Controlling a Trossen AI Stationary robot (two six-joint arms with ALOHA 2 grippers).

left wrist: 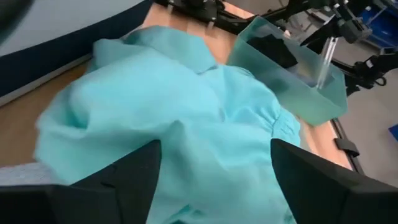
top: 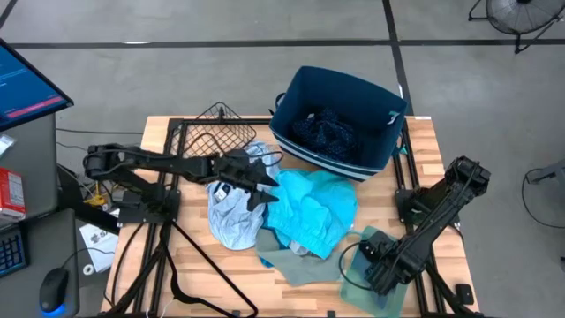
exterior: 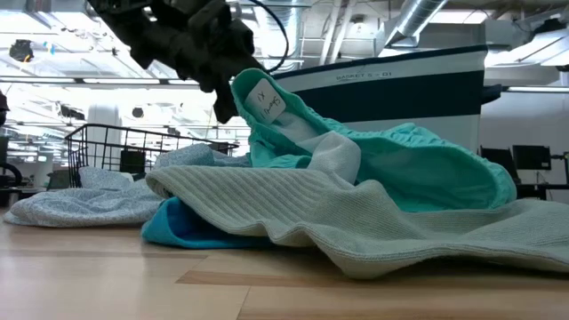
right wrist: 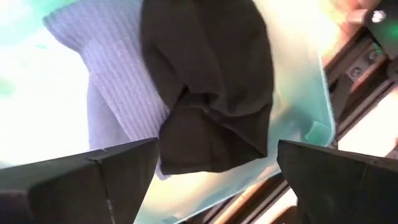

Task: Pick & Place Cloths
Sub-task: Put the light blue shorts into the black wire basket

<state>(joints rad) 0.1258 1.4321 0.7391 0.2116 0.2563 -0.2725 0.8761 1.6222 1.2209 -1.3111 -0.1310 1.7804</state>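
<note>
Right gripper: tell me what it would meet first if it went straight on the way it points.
Most likely the small black cloth, lying in the green tray dead ahead between the open right gripper fingers; how far off is unclear.

The bin stands at the far edge of the table, right of the middle, with one cloth in it. The wire basket is at its left, near the far left corner. In the middle of the table lies a pile: the turquoise cloth on top of the ribbed cloth, the pale cloth at its left. The tray stands at the near right corner, with the small cloth in it.
</note>
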